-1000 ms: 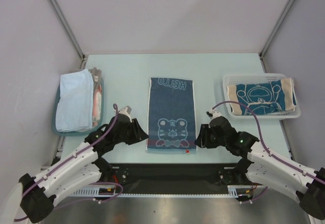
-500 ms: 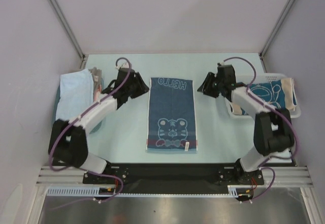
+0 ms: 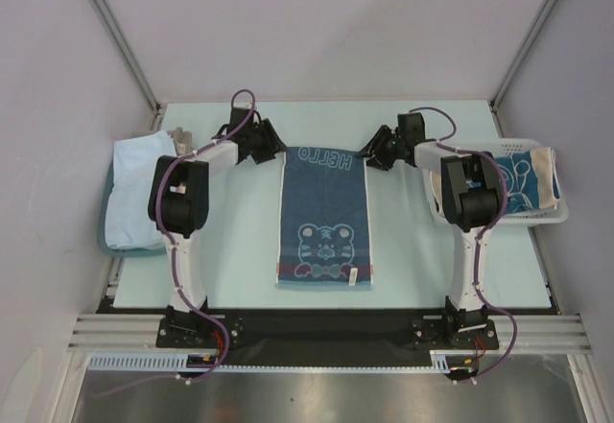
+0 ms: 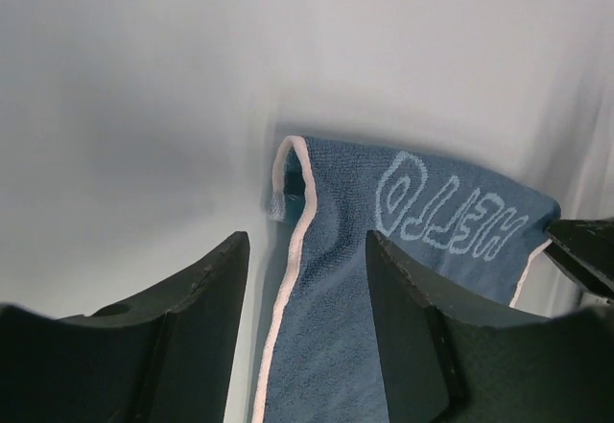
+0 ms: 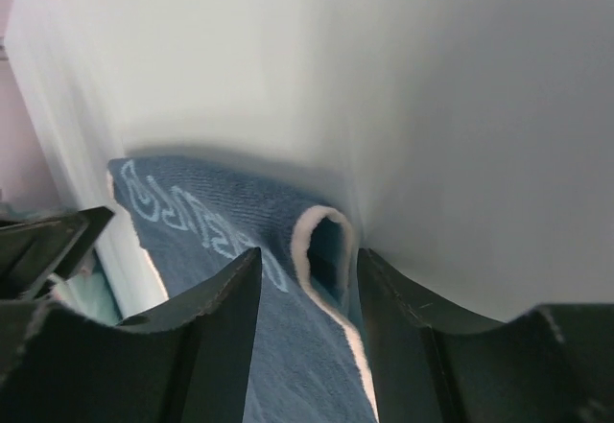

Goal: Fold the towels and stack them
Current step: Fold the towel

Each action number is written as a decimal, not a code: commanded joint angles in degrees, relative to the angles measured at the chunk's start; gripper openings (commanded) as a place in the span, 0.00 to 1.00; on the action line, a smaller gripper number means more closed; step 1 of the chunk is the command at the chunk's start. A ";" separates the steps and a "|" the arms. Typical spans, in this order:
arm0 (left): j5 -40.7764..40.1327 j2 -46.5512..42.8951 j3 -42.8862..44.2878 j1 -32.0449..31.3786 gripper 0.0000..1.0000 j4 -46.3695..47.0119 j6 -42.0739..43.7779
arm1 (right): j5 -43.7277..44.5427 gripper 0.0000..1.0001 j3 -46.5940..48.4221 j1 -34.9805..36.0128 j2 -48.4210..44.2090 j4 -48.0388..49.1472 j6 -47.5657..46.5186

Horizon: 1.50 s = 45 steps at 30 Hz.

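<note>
A blue towel [image 3: 324, 217] with "HELLO" and a tiger drawing lies flat in the middle of the table. My left gripper [image 3: 275, 152] is at its far left corner and my right gripper [image 3: 368, 155] at its far right corner. In the left wrist view the open left gripper [image 4: 307, 243] straddles the white-edged side of the towel [image 4: 384, 279], whose corner curls up. In the right wrist view the open right gripper [image 5: 309, 256] straddles the curled-up corner of the towel [image 5: 221, 212]. A dark teal towel [image 3: 494, 185] with white drawing lies in the basket.
A white mesh basket [image 3: 443, 147] stands at the right. A teal tray [image 3: 107, 241] at the left holds a folded light blue towel [image 3: 139, 193] and other cloth [image 3: 181, 141] beside it. Walls close the table on three sides.
Both arms have stretched from the towel's near corners out to its far corners. The towel still lies flat, with its far corners now curled between the jaws.
</note>
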 commanded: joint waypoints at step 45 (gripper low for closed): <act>17.37 -2.98 -6.05 3.05 0.34 20.72 -3.00 | 3.97 0.00 -6.15 2.50 -10.91 7.74 -11.68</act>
